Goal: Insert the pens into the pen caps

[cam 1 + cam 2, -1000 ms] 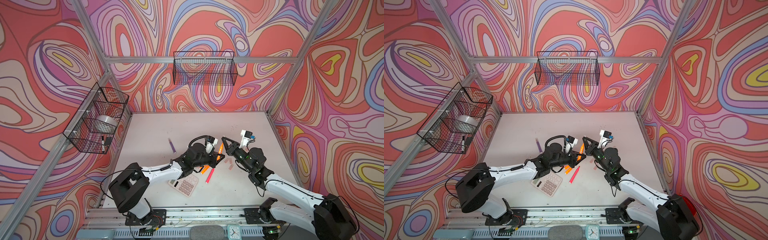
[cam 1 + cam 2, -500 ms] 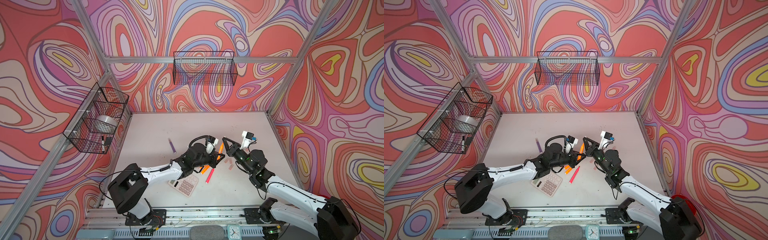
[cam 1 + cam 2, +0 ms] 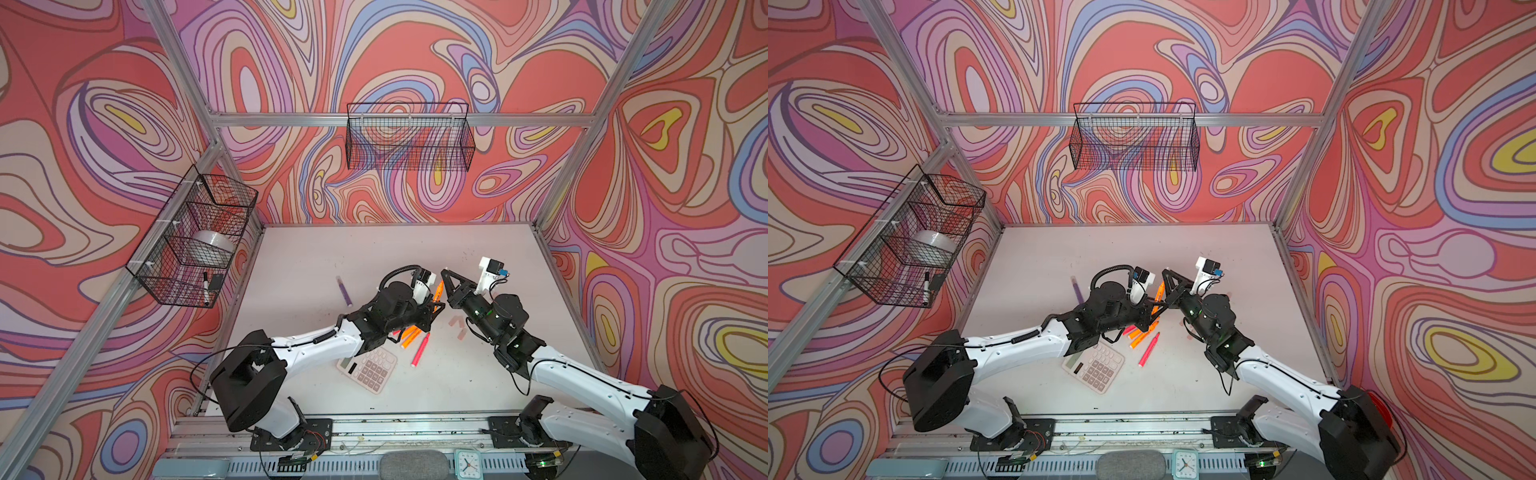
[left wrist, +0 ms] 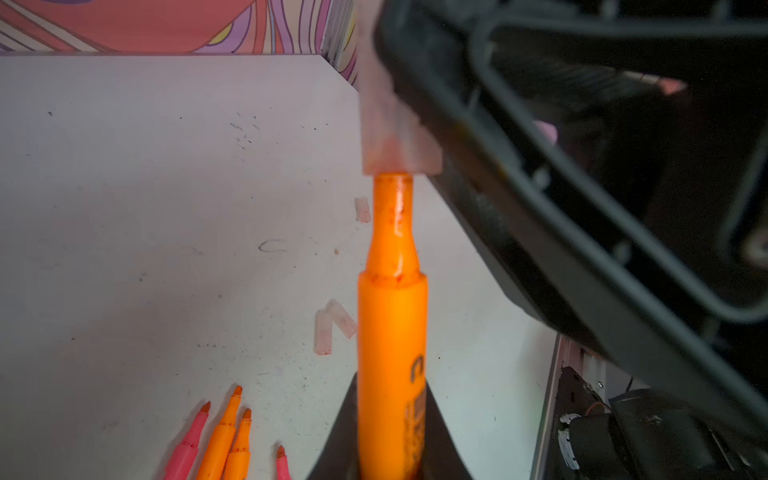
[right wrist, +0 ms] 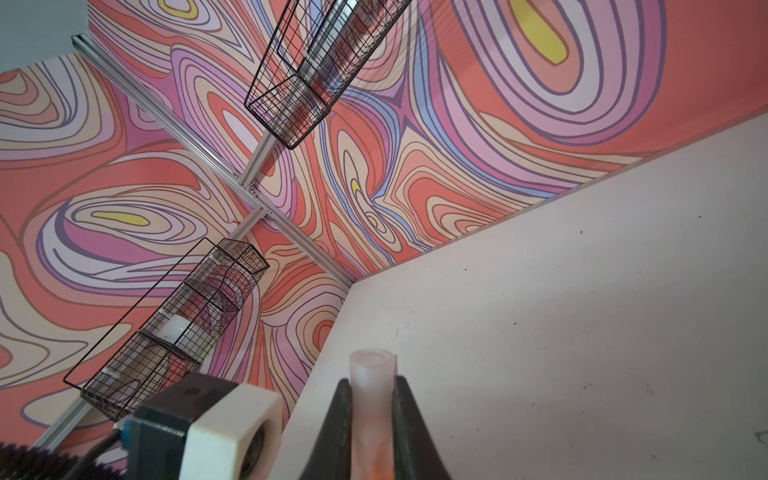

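Note:
My left gripper (image 3: 434, 306) (image 4: 392, 440) is shut on a neon orange pen (image 3: 437, 293) (image 3: 1158, 293) (image 4: 392, 332), held above the table. My right gripper (image 3: 444, 275) (image 5: 372, 395) is shut on a pale translucent pen cap (image 5: 371, 386). In the left wrist view the pen's tip sits inside the mouth of that cap (image 4: 395, 137). More pens lie on the table: orange ones (image 3: 409, 334), two pink ones (image 3: 419, 351) and a purple one (image 3: 344, 291). Loose pen caps (image 3: 456, 321) (image 4: 328, 328) lie below the right gripper.
A calculator (image 3: 368, 368) lies under the left forearm near the front. A wire basket (image 3: 409, 137) hangs on the back wall. Another basket (image 3: 195, 241) on the left wall holds a tape roll and a black-and-white marker.
The right arm has shifted slightly while its gripper stays against the left gripper's pen. Both grips are unchanged.

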### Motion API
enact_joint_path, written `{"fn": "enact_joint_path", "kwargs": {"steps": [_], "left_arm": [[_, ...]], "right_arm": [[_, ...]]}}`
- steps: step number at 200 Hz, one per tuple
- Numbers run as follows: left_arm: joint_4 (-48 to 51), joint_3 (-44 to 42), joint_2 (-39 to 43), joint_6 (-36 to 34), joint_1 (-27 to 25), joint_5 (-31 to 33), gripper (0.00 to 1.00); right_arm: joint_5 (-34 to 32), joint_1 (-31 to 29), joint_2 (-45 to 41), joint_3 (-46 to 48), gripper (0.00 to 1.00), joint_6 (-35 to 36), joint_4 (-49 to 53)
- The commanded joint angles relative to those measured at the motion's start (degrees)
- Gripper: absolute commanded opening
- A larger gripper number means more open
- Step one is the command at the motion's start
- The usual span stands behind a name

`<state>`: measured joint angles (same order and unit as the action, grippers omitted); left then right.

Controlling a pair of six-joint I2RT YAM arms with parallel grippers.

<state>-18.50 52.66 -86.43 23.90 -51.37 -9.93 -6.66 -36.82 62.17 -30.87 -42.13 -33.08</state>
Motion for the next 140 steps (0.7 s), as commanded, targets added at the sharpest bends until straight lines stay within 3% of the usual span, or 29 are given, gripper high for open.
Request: {"fn": "enact_joint_path", "kwargs": {"steps": [1,58,105,140], "left_arm": [[-5.04,1.75,3.34,-2.65,0.51,3.89,0.0],[-6.2,0.38,4.34,-0.45,1.07,5.42,0.0],[-12.13,-0.72,1.83,11.27,11.08,-9.6,0.0],[-17.82,-2.76,2.01,11.34,11.73,-12.63,0.0]], "right_arm": [[2.61,-2.15,2.1,-0.5,0.0,1.32,6.86],[3.73,-3.19,6.18,-1.48,0.0,2.52,4.06],[7.85,-3.79,5.03,1.17,0.0,4.77,-2.24],[11.02,-3.74,6.01,1.97,0.0,4.37,-6.37]]}}
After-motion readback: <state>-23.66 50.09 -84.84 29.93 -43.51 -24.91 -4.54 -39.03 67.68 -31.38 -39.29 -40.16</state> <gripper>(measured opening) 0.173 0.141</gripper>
